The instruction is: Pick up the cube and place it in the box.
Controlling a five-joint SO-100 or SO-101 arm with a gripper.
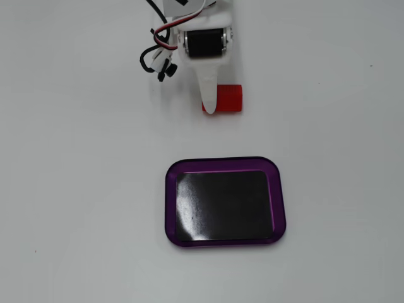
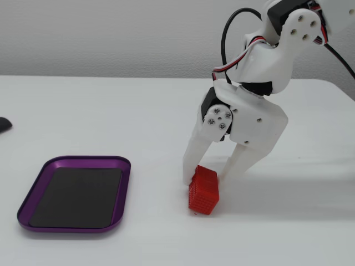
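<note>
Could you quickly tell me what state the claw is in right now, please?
Claw: closed on the red cube, which is tilted and touching the table; the box is empty.

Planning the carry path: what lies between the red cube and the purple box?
Nothing: in both fixed views only bare white table separates the cube from the box.

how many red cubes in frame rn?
1. The red cube sits on the white table between the end effector fingers, tilted, to the right of the purple box in that fixed view. Nothing suggests another hidden one.
</note>
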